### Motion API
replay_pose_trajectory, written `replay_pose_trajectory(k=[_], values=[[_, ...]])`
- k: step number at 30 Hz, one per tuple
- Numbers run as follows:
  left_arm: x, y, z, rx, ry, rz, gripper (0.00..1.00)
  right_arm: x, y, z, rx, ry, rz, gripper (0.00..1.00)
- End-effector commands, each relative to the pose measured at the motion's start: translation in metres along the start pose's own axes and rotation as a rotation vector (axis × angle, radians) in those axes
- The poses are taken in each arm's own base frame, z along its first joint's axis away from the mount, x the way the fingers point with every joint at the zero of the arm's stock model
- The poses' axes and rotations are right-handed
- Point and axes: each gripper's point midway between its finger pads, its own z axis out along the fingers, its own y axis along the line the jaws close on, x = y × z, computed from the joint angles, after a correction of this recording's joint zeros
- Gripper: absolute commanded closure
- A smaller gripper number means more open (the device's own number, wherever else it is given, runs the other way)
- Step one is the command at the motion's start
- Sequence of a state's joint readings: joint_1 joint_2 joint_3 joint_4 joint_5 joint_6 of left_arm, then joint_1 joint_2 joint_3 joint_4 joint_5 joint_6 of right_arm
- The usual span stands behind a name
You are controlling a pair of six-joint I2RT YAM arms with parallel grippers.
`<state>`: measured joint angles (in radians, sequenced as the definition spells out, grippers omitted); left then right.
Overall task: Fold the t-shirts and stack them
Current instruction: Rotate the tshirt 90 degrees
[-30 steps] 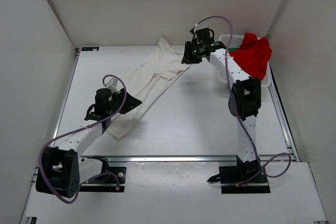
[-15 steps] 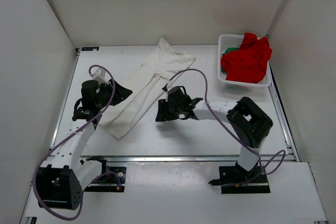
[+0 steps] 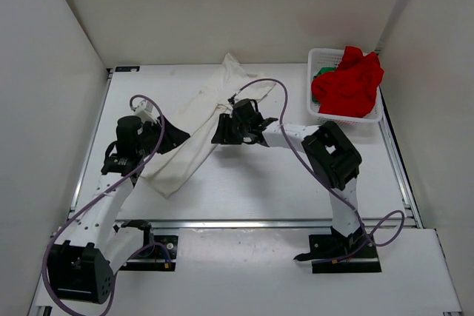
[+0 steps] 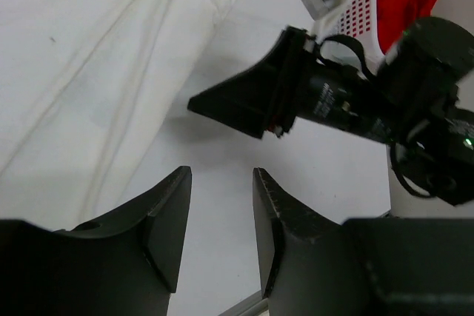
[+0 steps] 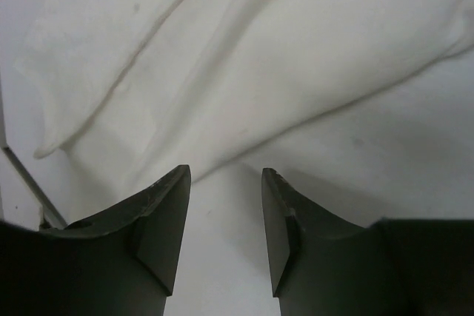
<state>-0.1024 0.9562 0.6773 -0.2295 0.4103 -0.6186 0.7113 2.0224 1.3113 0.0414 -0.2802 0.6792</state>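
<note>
Lying diagonally across the white table (image 3: pixel 259 175), the rumpled cream cotton t-shirt (image 3: pixel 200 120) sits between both claws. The left gripper (image 3: pixel 178 137) and right gripper (image 3: pixel 217 132) hover at its edges, jaws spread, gripping nothing. A crumpled red t-shirt (image 3: pixel 348 83) fills the white plastic basket (image 3: pixel 318 53).

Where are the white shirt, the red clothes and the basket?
white shirt (image 3: pixel 201 112): top view, middle of the spread cloth.
red clothes (image 3: pixel 352 83): top view, centre of the heap.
basket (image 3: pixel 342 118): top view, its near wall below the heap.
</note>
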Motion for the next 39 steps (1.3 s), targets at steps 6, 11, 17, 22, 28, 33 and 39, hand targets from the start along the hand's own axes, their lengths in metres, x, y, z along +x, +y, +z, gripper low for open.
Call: replay_pose_trajectory(k=[6, 11, 17, 22, 28, 33, 39], values=[[-0.006, -0.010, -0.007, 0.047, -0.032, 0.009, 0.50, 0.008, -0.039, 0.019, 0.062, 0.152, 0.040, 0.60], [0.004, -0.003, 0.001, 0.021, -0.001, 0.017, 0.51, 0.001, -0.057, 0.021, 0.061, 0.171, 0.076, 1.00], [0.035, -0.008, 0.016, 0.027, 0.091, 0.050, 0.49, -0.011, -0.122, -0.060, 0.127, 0.092, 0.095, 1.00], [0.080, -0.015, 0.025, 0.058, 0.202, 0.067, 0.49, -0.028, -0.177, -0.123, 0.187, -0.001, 0.190, 0.97], [0.064, -0.005, 0.018, 0.054, 0.155, 0.036, 0.49, 0.007, -0.088, -0.079, 0.049, 0.054, 0.011, 0.65], [0.044, -0.015, 0.008, 0.057, 0.123, 0.073, 0.49, 0.014, -0.061, -0.010, 0.068, 0.114, -0.037, 0.62], [0.040, -0.010, 0.000, 0.068, 0.106, 0.046, 0.48, 0.017, -0.052, 0.030, 0.073, 0.172, -0.052, 0.58]])
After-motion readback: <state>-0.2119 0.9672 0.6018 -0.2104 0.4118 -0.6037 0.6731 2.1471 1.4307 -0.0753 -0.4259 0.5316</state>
